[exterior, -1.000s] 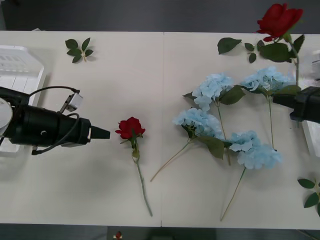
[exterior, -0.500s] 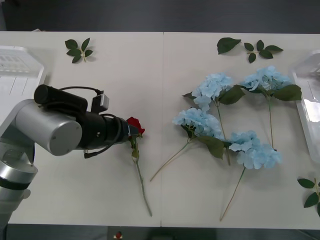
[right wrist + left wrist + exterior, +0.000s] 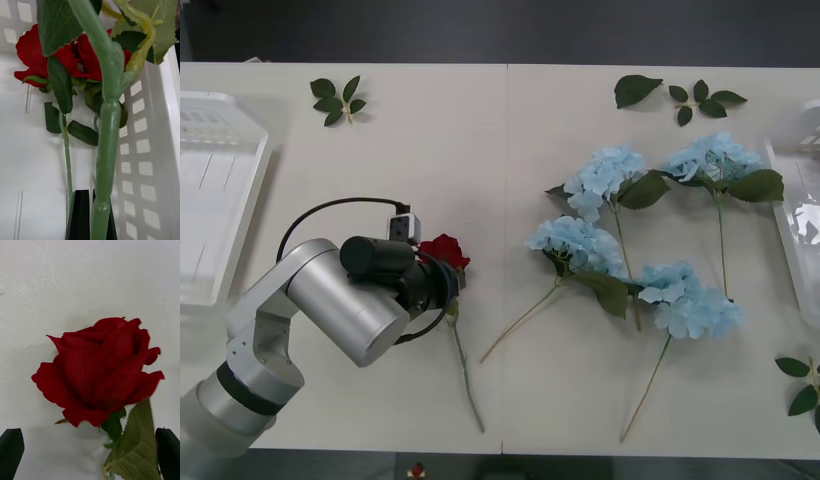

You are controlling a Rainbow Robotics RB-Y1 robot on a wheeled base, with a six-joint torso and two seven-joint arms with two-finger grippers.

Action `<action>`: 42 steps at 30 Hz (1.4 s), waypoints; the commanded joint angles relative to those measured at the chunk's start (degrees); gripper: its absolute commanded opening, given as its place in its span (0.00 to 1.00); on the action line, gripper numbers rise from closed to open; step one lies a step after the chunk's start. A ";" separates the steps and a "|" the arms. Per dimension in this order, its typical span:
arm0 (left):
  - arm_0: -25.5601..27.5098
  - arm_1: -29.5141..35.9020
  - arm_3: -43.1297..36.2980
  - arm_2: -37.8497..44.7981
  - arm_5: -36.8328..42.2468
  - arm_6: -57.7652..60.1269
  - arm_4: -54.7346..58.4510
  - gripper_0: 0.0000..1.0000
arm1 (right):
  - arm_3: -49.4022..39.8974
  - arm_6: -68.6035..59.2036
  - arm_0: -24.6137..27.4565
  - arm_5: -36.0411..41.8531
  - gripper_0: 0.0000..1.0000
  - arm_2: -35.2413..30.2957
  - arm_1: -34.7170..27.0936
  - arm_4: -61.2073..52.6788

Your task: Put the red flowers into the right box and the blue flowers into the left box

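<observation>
the left pincer (image 3: 90,453) is down at the table (image 3: 480,150), spread wide with one black finger on each side of the rose on the table (image 3: 443,250), just below the bloom; nothing is gripped yet. in the front view the left arm (image 3: 330,310) reaches in from the lower left and covers the pincer, with the red bloom peeking out beside its wrist and the thin stem running toward the near edge.

the right pincer (image 3: 89,215) is closed on the green stem of another rose (image 3: 107,123), which hangs over the inside of the right box (image 3: 792,215) at the table's right edge. two further red roses lie on the box floor under it, next to a wall with square holes.

the four blue flowers (image 3: 605,180) lie in a loose group right of the table's middle, stems pointing toward the near edge. the left box (image 3: 220,190) sits at the left edge. loose leaf sprigs (image 3: 338,98) lie near the far edge and the near right corner.
</observation>
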 commanded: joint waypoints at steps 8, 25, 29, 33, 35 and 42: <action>-4.07 -3.13 7.51 -0.26 -5.15 -0.38 -2.45 0.92 | 4.57 -1.26 -6.30 3.89 0.74 0.47 0.59 8.07; -4.60 -3.22 9.44 -0.17 -7.17 -1.43 -2.53 0.00 | -10.99 -16.99 -7.36 22.35 0.80 -0.06 -5.38 2.35; -4.51 -1.20 4.52 0.44 -4.53 -1.17 2.04 0.00 | -20.75 -27.98 -7.27 23.75 0.80 -0.06 -6.61 3.41; -4.24 1.44 -3.83 3.08 0.48 -1.25 8.45 0.00 | -32.00 -43.09 -7.27 24.55 0.81 -0.06 -7.49 9.56; -3.81 2.40 -6.99 5.01 1.88 -1.43 11.44 0.00 | -35.34 -48.72 -7.36 24.55 0.82 -0.06 -7.49 12.20; -1.52 4.07 -16.13 12.92 -2.34 -3.28 24.98 0.00 | -42.89 -67.53 -7.71 27.45 0.84 -0.06 -2.66 29.60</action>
